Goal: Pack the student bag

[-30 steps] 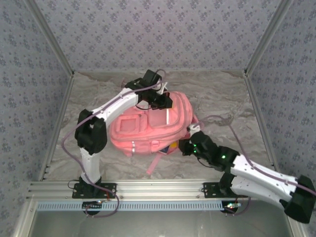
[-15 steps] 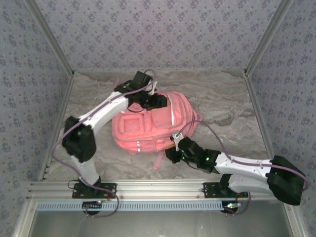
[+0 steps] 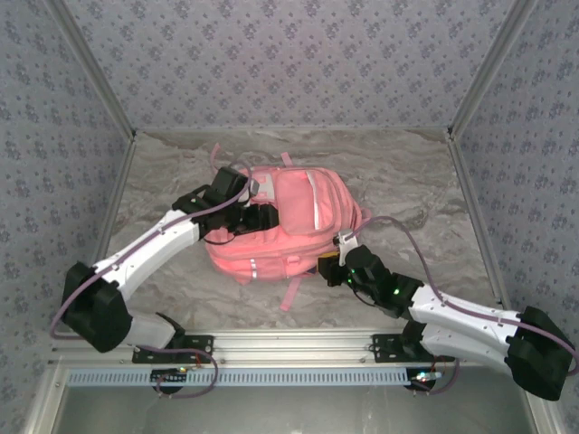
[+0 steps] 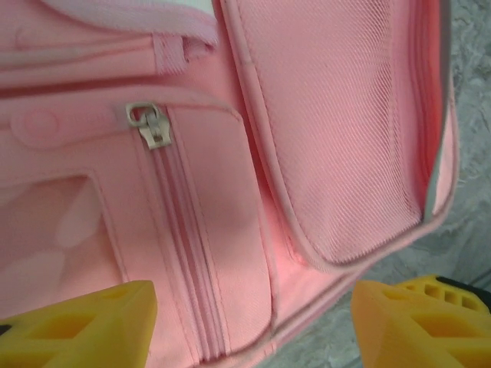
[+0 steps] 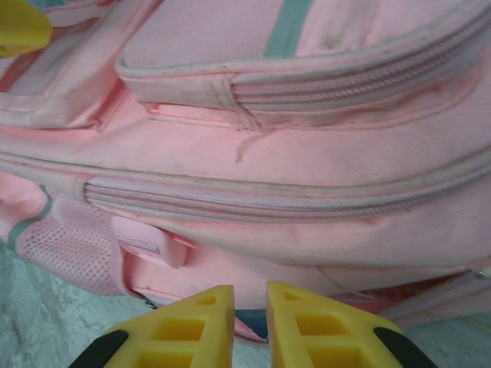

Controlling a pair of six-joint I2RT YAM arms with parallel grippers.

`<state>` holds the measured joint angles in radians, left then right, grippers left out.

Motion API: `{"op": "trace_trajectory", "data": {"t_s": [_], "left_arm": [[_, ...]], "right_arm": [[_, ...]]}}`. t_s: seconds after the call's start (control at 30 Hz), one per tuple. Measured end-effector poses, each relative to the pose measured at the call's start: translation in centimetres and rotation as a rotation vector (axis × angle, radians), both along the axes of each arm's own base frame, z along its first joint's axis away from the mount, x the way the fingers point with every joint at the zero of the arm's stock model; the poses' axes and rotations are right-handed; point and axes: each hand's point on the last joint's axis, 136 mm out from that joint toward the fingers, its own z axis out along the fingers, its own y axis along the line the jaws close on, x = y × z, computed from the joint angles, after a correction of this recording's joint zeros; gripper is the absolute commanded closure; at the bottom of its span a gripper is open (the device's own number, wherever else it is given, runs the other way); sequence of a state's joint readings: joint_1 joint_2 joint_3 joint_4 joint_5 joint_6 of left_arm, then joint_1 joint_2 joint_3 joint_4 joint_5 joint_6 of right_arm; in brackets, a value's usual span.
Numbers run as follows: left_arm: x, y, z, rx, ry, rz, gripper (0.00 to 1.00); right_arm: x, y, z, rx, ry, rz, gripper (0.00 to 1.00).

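Observation:
The student bag [image 3: 289,217] is a soft pink backpack lying flat mid-table, with reflective strips and straps trailing toward the near edge. My left gripper [image 3: 257,217] hovers over its left front pocket. In the left wrist view that gripper [image 4: 253,330] is open, its yellow fingers [image 4: 84,326] wide apart above a closed zip with a metal pull [image 4: 152,126]. My right gripper [image 3: 331,268] is at the bag's near right corner. In the right wrist view that gripper [image 5: 250,295] is almost closed on a thin pink edge of the student bag [image 5: 291,161], with something dark blue behind it.
The grey marbled table [image 3: 416,194] is boxed in by patterned walls at the back and both sides. A metal rail [image 3: 289,344] runs along the near edge by the arm bases. A loose pink strap [image 3: 291,291] lies in front of the bag.
My left arm has swung from the bag's far top edge down to its left front pocket. The right gripper shifted along the bag's near right corner, and the bag moved slightly.

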<state>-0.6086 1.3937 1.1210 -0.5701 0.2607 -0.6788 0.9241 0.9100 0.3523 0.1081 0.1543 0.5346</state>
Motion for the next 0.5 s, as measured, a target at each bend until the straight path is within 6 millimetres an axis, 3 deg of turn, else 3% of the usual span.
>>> {"op": "trace_trajectory", "data": {"t_s": [0.17, 0.3, 0.5], "left_arm": [[1.8, -1.5, -1.0, -0.001, 0.035, 0.012, 0.41], [3.0, -2.6, -1.3, -0.015, 0.058, 0.025, 0.53], [4.3, -6.6, 2.1, -0.090, -0.002, -0.040, 0.54]], "right_arm": [[0.0, -0.7, -0.1, -0.015, 0.020, -0.032, 0.81], [-0.1, -1.5, 0.2, -0.013, 0.019, -0.056, 0.83], [-0.1, -2.7, 1.4, 0.008, -0.003, -0.096, 0.83]]}}
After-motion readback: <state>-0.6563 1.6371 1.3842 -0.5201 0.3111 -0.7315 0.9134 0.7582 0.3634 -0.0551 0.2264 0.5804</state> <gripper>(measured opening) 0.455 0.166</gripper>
